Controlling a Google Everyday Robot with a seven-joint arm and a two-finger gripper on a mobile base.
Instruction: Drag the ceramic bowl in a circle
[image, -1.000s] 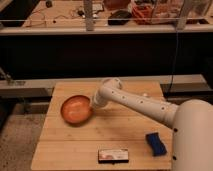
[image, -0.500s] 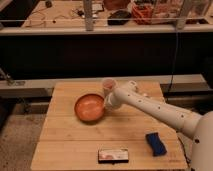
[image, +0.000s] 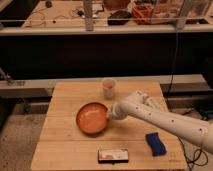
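Note:
The ceramic bowl (image: 92, 118) is wide and shallow, orange-red inside with a darker rim. It sits upright on the wooden table (image: 60, 145), left of centre. My white arm reaches in from the right, and my gripper (image: 111, 113) is at the bowl's right rim, touching it. A small pale pink cup (image: 109, 88) stands just behind the bowl and the gripper, apart from both.
A blue sponge-like block (image: 155, 143) lies at the front right of the table. A flat dark box with a white label (image: 114, 156) lies at the front edge. A dark shelf unit stands behind the table.
The bowl has slid right and then toward the front of the table along with my gripper. The cup, hidden behind the arm a second ago, now shows.

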